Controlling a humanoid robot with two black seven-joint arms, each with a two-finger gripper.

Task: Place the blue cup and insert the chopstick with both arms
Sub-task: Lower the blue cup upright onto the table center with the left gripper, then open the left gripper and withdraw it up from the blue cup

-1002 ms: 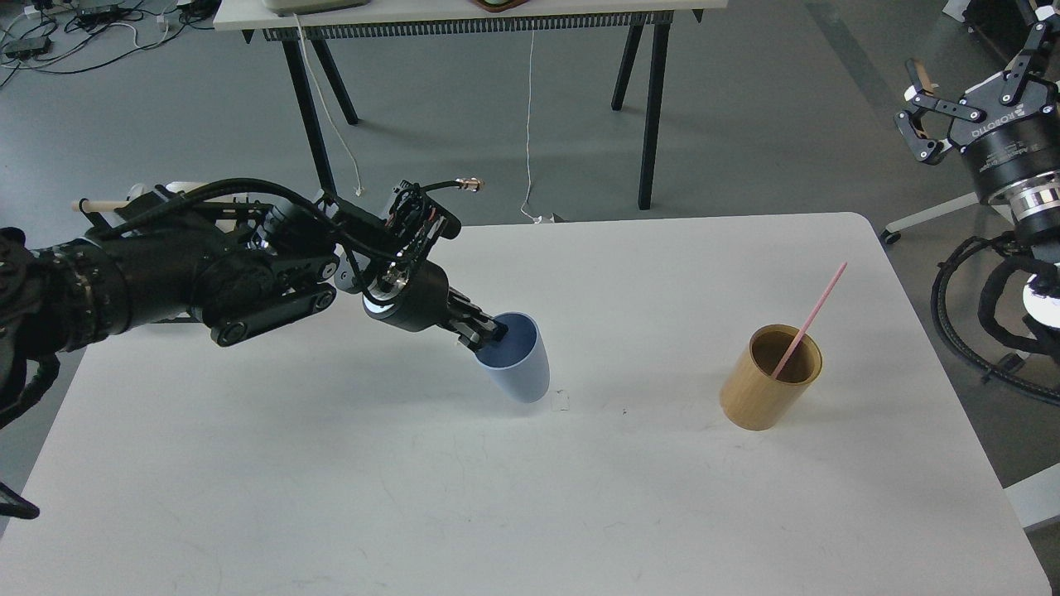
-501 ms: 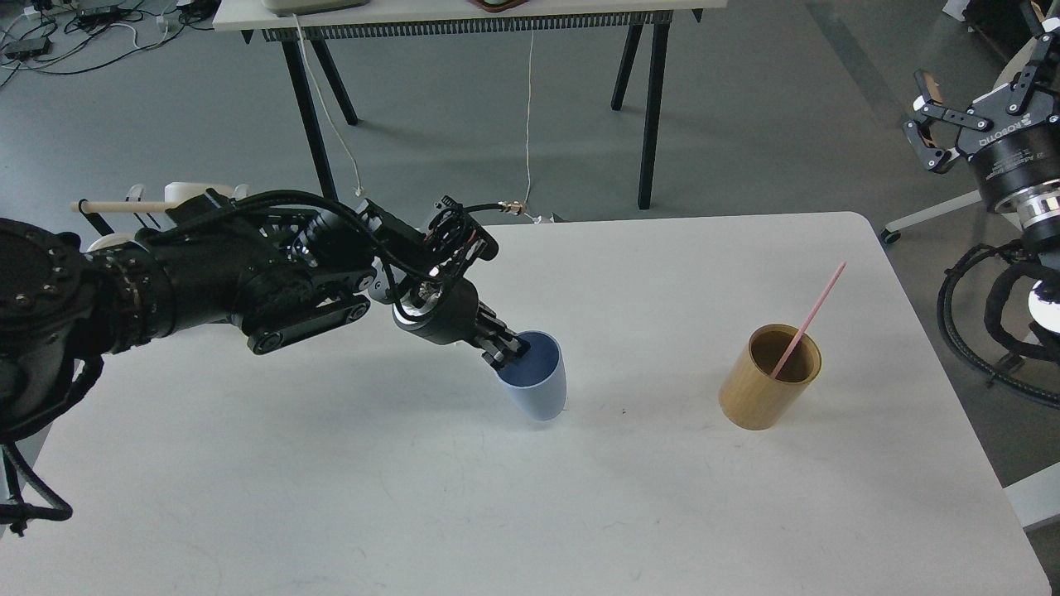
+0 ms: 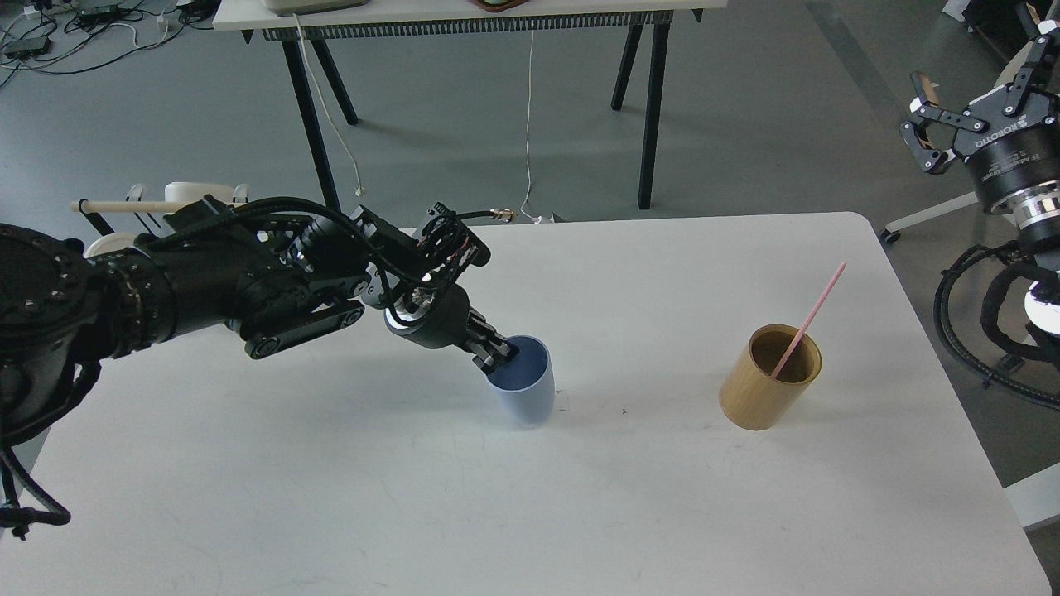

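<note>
The pale blue cup (image 3: 525,391) stands near the middle of the white table (image 3: 414,497), tilted slightly, mouth up. My left gripper (image 3: 499,354) is shut on the cup's left rim, one finger inside and one outside. The pink chopstick (image 3: 807,318) leans in a tan wooden cylindrical holder (image 3: 768,377) at the right of the table. My right gripper (image 3: 973,83) is open and empty, raised off the table's far right edge, well away from the chopstick.
A black-legged table (image 3: 464,16) stands behind on the grey floor. A black wire rack with a pale wooden rod (image 3: 116,205) sits behind my left arm. Cables (image 3: 985,331) loop at the right edge.
My left gripper carried the cup to the right and then slightly back left and down; the cup stands more upright on the table. My right gripper shifted slightly down and right.
</note>
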